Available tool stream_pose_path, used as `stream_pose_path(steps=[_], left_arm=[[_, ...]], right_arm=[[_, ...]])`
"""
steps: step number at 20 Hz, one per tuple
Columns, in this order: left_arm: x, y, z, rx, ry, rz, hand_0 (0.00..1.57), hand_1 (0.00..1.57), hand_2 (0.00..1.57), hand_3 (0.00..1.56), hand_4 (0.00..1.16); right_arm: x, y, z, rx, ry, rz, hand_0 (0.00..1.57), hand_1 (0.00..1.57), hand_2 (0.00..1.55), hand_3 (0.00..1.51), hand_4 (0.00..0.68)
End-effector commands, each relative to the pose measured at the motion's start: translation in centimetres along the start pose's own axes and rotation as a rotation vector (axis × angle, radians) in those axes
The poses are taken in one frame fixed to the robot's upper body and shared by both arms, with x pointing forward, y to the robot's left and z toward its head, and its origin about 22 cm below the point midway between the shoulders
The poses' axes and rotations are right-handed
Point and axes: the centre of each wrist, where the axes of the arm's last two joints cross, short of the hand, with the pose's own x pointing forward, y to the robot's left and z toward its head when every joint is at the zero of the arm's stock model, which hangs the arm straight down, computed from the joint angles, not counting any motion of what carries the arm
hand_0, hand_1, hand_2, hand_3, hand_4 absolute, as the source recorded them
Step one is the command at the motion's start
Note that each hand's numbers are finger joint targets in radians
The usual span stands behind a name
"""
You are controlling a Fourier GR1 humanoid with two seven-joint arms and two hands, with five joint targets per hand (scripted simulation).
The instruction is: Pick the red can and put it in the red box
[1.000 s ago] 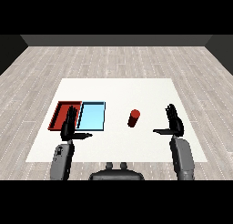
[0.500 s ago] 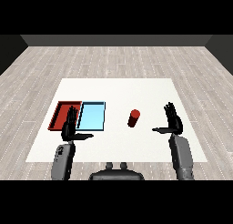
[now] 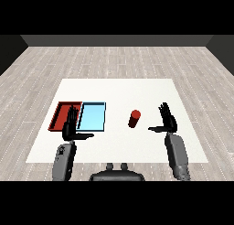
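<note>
From my head view, my right hand (image 3: 167, 120) is above the white table (image 3: 119, 89), with the fingers straight and spread upward and the thumb pointing to the left. It holds nothing and touches nothing. The red can (image 3: 134, 119) stands upright on the table, to the left of this hand and apart from it. My left hand (image 3: 71, 128) is also spread out, fingers up and thumb pointing to the right, and it is empty too. It is in front of the near edge where the red tray (image 3: 60, 115) and the light blue tray (image 3: 92, 117) lie side by side. The can is to the right of the blue tray, outside both trays.
</note>
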Motion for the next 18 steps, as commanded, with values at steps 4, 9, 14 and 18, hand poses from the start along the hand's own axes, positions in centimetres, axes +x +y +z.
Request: stream_pose_path(steps=[4,9,14,18], left_arm=[[0.9,0.4,0.7,0.022,-0.014,0.013,0.0,0.0,0.0,0.0,0.0],[-0.7,0.4,1.1,0.002,-0.018,0.008,0.0,0.0,0.0,0.0,0.0],[0.4,0.6,0.8,0.009,-0.017,0.02,0.0,0.0,0.0,0.0,0.0],[-0.5,0.1,-0.5,0.029,-0.013,0.023,0.0,0.0,0.0,0.0,0.0]], right_arm=[[-3.0,1.6,-2.3,0.005,0.06,-0.032,0.0,0.0,0.0,0.0,0.0],[-2.6,4.0,-3.4,0.009,0.071,-0.073,0.0,0.0,0.0,0.0,0.0],[-4.0,4.7,-3.1,0.057,0.068,-0.099,0.0,0.0,0.0,0.0,0.0],[-4.6,4.2,-3.2,0.05,0.114,-0.133,0.0,0.0,0.0,0.0,0.0]])
